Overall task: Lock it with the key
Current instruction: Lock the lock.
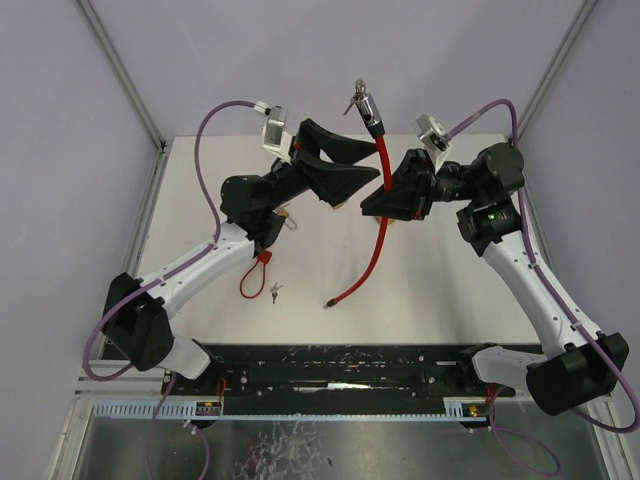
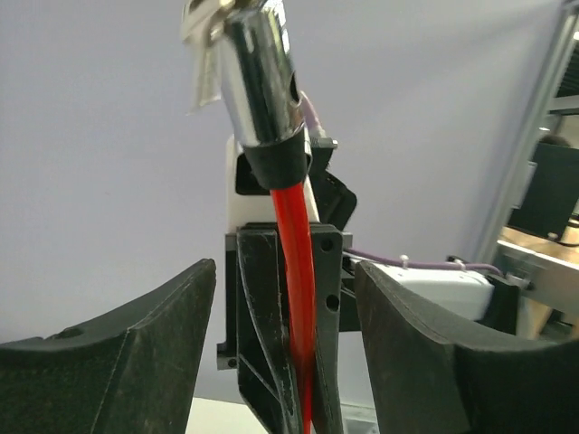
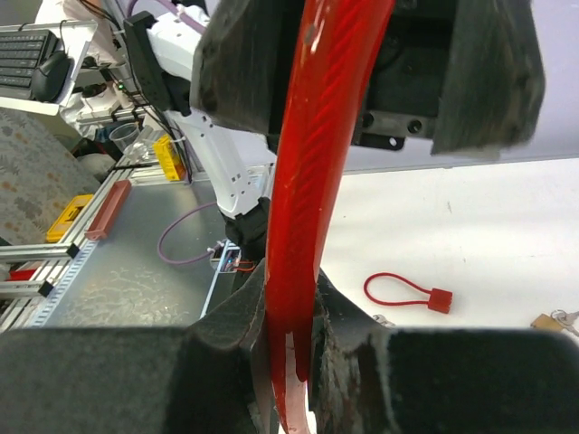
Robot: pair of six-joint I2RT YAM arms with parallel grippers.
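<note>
Right jaws are pinching the red cable (image 3: 312,172) partway along and holding it up off the tabletop (image 1: 450,290). The chrome barrel (image 2: 258,77) sits at the cable's top end with the key (image 1: 351,100) stuck in it. The cable's lower end curves down toward the tabletop, but I can't tell if the tip actually touches.

Left jaws are spread wide, one on each side of the cable close to where the right jaws grip it, and not touching it.

Left of the cable on the tabletop there's a small red loop (image 1: 253,277), some loose keys (image 1: 275,292) just beside that loop, and a brass padlock (image 3: 547,321) closer to the cable.
</note>
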